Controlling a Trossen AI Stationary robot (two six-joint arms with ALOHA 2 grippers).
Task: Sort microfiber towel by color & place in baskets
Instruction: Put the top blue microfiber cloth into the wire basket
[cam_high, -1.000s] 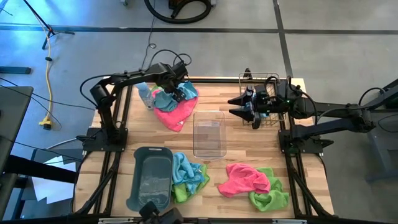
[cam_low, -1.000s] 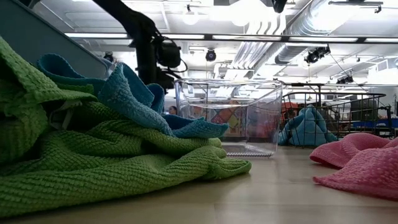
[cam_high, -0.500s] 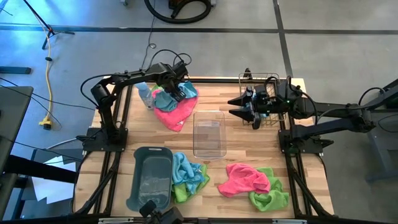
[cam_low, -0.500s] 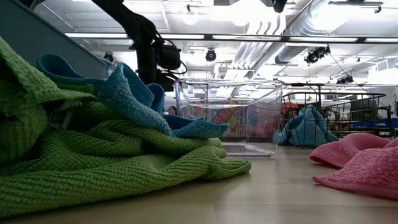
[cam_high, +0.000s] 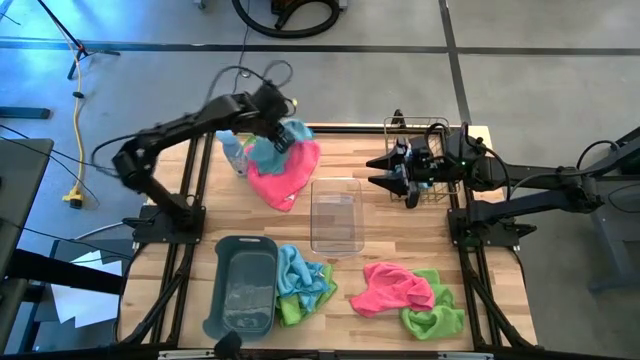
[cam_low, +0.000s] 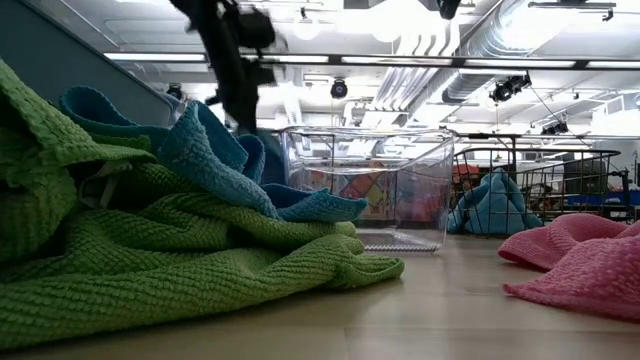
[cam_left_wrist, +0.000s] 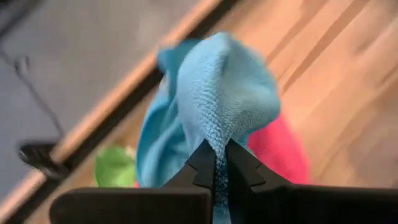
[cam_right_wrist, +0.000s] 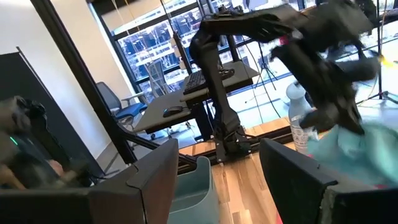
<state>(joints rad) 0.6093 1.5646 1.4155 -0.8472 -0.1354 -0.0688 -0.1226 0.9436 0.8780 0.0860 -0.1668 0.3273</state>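
Observation:
At the table's far left, my left gripper (cam_high: 280, 133) is shut on a light blue towel (cam_left_wrist: 217, 93) and holds it above a pile. The pile is a pink towel (cam_high: 285, 178) with a bit of green towel (cam_left_wrist: 115, 165) beside it. My right gripper (cam_high: 385, 172) waits open and level beside the wire basket (cam_high: 415, 160), which holds a blue towel (cam_low: 495, 205). The clear bin (cam_high: 335, 215) stands mid-table and the grey tub (cam_high: 243, 285) near left. More towels lie near the front: blue and green (cam_high: 300, 280), pink and green (cam_high: 415, 295). My left gripper pinches a raised fold of the light blue towel (cam_left_wrist: 217, 158) between its two fingers (cam_left_wrist: 202, 163), coming slantwise from above. The cloth is drawn up into a peak at the fingers and drapes down toward the pink towel. Whether its lower edge (cam_left_wrist: 149, 162) rests on the pile I cannot tell.
A pale blue bottle (cam_high: 232, 152) stands just left of the pile. Bare wood lies between the clear bin and the wire basket. The table's frame rails run along its edges, and cables lie on the floor beyond the far edge.
My left gripper has risen from the pile at the far left and tipped less steeply. It has drawn the pinched part of the light blue towel up with it. The pink towel stays on the table.

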